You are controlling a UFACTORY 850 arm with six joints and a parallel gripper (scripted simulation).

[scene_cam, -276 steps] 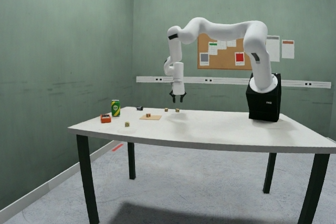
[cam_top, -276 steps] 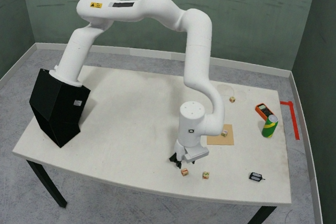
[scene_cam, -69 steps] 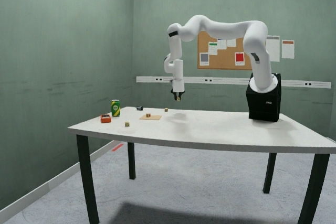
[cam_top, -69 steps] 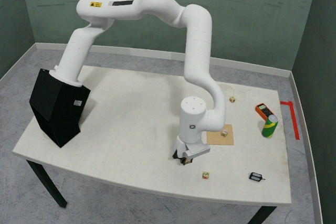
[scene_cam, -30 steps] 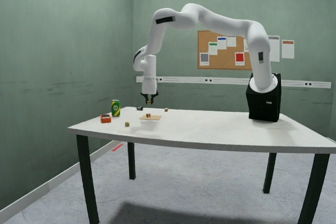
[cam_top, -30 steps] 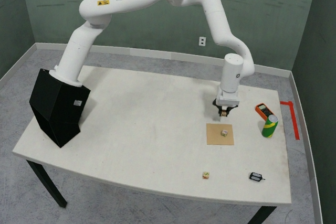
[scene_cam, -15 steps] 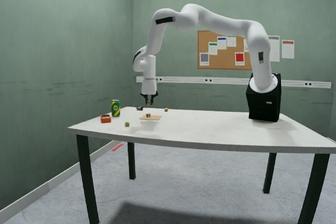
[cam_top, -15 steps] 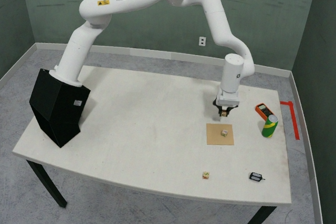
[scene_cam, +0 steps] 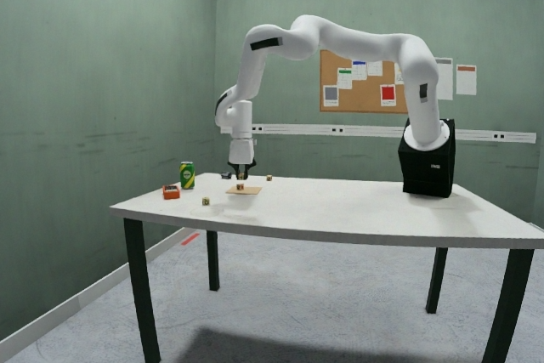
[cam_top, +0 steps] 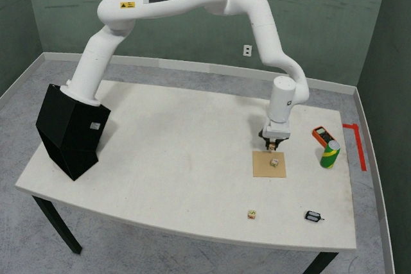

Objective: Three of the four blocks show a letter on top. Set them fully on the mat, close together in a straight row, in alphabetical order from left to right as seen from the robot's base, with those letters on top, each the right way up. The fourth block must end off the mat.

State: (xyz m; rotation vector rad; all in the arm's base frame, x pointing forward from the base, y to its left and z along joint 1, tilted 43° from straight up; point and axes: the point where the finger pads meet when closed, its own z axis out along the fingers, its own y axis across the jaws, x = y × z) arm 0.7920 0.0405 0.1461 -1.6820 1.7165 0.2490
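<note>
A tan mat (cam_top: pixel 269 163) lies on the right part of the white table; it also shows in the exterior view (scene_cam: pixel 243 190). One letter block (cam_top: pixel 274 162) (scene_cam: pixel 240 186) sits on the mat, toward its right side. My gripper (cam_top: pixel 272 145) is shut on a second small block and holds it a little above the mat's far edge (scene_cam: pixel 240 174). A third block (cam_top: pixel 252 214) (scene_cam: pixel 269 178) with a green letter on top lies off the mat near the front edge. A fourth block (scene_cam: pixel 204 201) lies off the mat on the other side; my wrist hides it in the top view.
A green and yellow can (cam_top: pixel 329 154) stands right of the mat, with an orange meter (cam_top: pixel 323 135) behind it. A small black object (cam_top: pixel 313 216) lies near the front right corner. The black robot base (cam_top: pixel 71 129) stands at the table's left end.
</note>
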